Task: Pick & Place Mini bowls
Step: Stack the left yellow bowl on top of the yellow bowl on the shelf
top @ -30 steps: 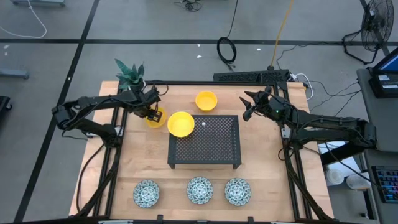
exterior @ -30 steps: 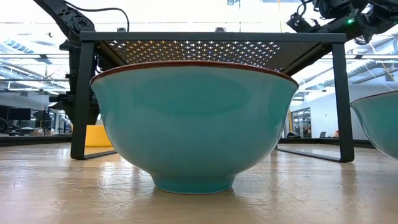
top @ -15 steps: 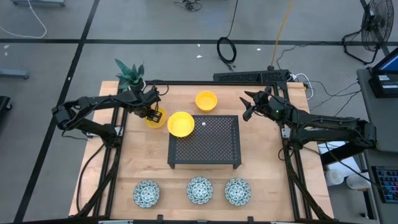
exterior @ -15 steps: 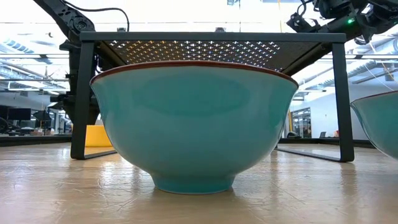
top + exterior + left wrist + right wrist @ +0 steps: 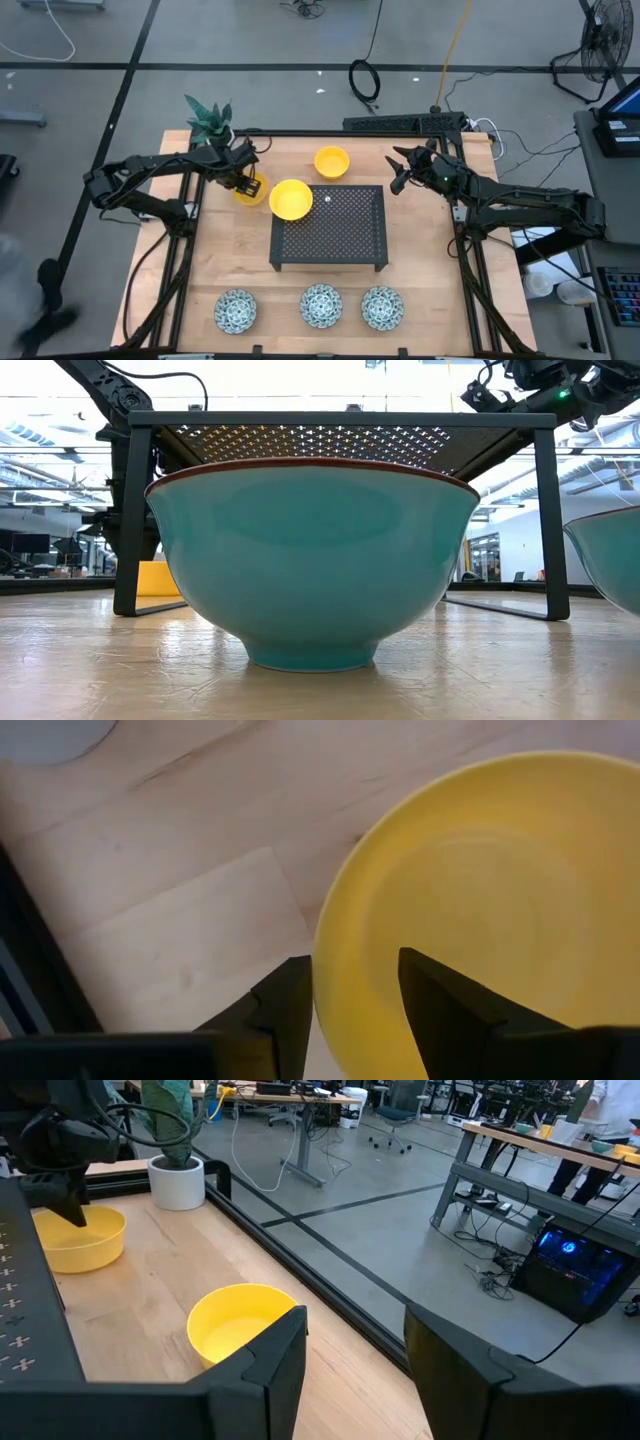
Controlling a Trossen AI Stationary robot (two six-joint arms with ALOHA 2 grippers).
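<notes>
Tabletop (image 5: 420, 280) of pale wood carries everything, and a black perforated rack (image 5: 330, 228) stands at its middle. Progress looks partial as a judgement: one yellow bowl (image 5: 291, 199) already sits on the rack's far left corner, partly over the edge, while the other five bowls are on the wood. Three patterned bowls (image 5: 320, 305) wait in a row along the near edge, well apart from the rack, seemingly untouched. A second yellow bowl (image 5: 331, 161) rests on the tabletop just beyond the rack's far side. The third yellow bowl (image 5: 249, 189) lies near the rack's far left corner, beside the potted plant (image 5: 208, 122).

All six bowls stand upright, mouths facing up; being round, none has a long axis to speak of.

The left hand (image 5: 242, 181) is at that third bowl, its fingers straddling the rim, one inside and one outside. The wrist view shows a slight gap at the wall, so the grip does not yet look clamped. The right hand (image 5: 399, 170) hovers off the rack's far right corner, fingers apart and holding nothing.
</notes>
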